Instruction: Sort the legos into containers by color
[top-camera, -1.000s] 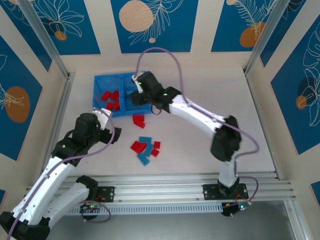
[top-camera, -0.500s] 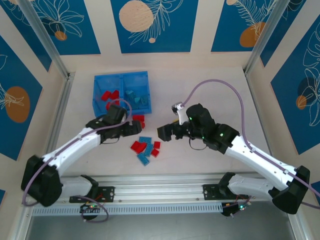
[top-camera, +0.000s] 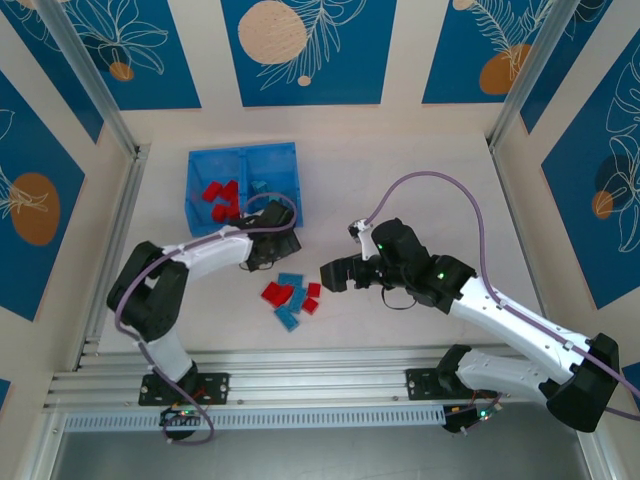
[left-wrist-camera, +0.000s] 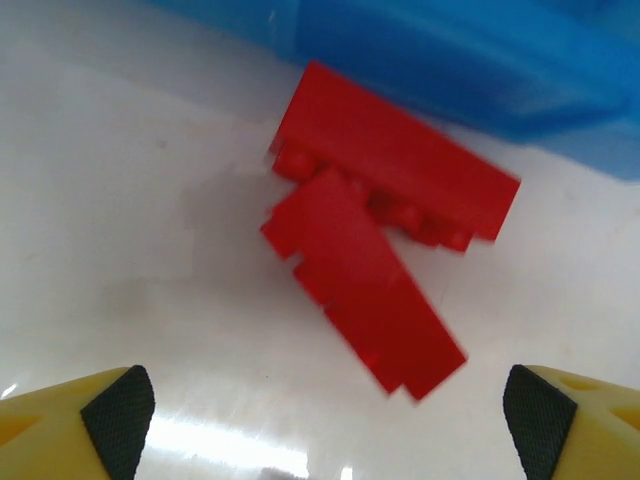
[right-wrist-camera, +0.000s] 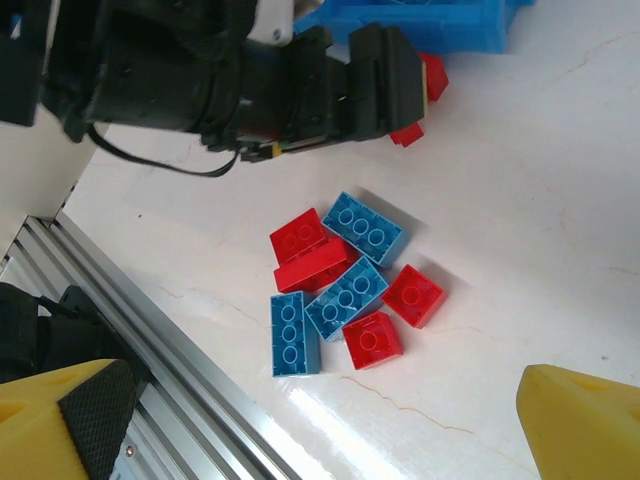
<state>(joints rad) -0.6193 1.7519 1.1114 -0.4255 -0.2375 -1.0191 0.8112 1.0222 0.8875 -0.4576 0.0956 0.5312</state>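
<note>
— Beside the blue plastic tray (top-camera: 243, 165), what changed?
— My left gripper (left-wrist-camera: 320, 420) has reached in, fingers spread either side of two glossy, studded red legos (left-wrist-camera: 380, 250); my right gripper (right-wrist-camera: 320, 420) hangs released near the loose pile (right-wrist-camera: 340, 290).

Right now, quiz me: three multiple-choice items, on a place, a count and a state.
1. The two red bricks under the left gripper lie: A on the table beside the tray's wall; B inside the tray; C on a shelf.
2. The loose pile holds how many blue bricks: A one; B six; C three.
3. The right gripper is: A shut on a red brick; B open, empty; C shut on a blue brick.
A: they lie on white table outside the blue wall. C: three show in the right wrist view. B: jaws wide apart, nothing between.
</note>
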